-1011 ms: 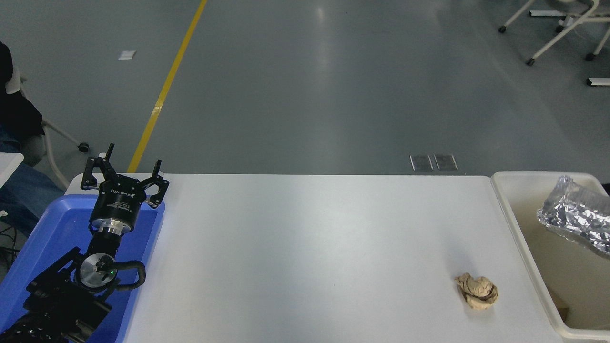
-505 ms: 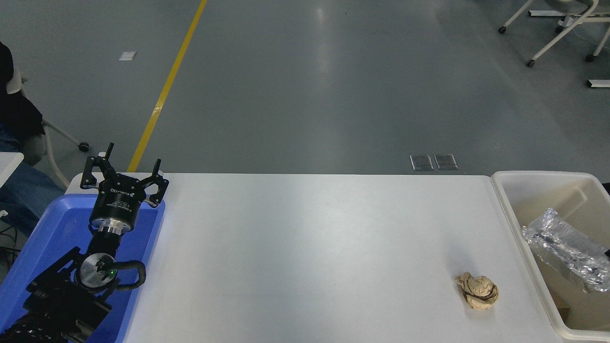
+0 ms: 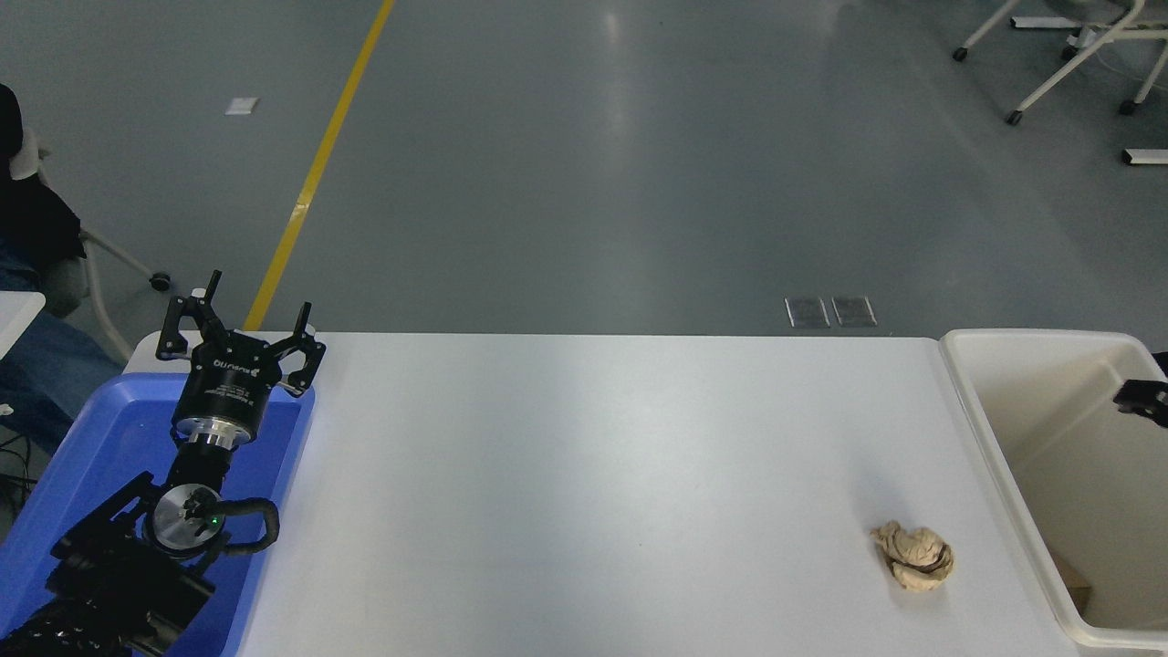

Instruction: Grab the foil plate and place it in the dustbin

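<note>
Now, by item:
Foil plate: not visible; presumably down inside the dustbin [image 3: 981, 401] at the table's right edge.
Handling: likely light, thin, easily crushed; pinch its raised rim.
Right gripper [image 3: 1141, 398]: only a black tip shows over the bin; fingers unreadable.
Left gripper [image 3: 239, 339]: parked, spread, above the blue tray [image 3: 82, 456], far-left corner.
Paper ball [image 3: 914, 556]: near-right area.

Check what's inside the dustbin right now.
The visible part of the dustbin shows only bare beige walls and a small brown scrap low down. No foil plate is visible. The bin's right side is out of frame, so it's unverified.
</note>
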Motion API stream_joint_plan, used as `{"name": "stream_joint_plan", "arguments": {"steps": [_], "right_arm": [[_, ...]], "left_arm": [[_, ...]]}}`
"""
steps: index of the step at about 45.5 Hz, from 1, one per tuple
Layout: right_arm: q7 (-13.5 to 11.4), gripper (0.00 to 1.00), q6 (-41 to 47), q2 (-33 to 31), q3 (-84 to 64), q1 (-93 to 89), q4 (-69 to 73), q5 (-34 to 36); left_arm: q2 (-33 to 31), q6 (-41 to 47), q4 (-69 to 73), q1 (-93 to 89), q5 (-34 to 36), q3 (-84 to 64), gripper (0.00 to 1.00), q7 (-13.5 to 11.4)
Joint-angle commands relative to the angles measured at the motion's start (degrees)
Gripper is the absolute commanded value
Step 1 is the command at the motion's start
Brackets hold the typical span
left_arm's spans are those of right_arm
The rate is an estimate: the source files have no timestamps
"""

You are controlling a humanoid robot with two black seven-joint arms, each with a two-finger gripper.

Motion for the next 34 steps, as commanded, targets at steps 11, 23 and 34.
{"name": "stream_joint_plan", "arguments": {"steps": [11,23,34], "right_arm": [[-0.3,1.00,23.5,14.8,-16.3,38.2,26.9,17.4],[-0.3,1.00,25.7,21.6,-16.3,44.1,28.3,23.2],[-0.3,1.00,25.7,22.9,-16.7,46.1,28.2,23.6]], "left_arm": [[0.0,0.2,0.1,0.2,-0.2,0.0,1.00,-0.2],[0.0,0.3,0.1,0.2,-0.2,-0.1,1.00,-0.2],[0.0,0.4,0.1,0.2,-0.2,-0.1,1.00,-0.2]]}}
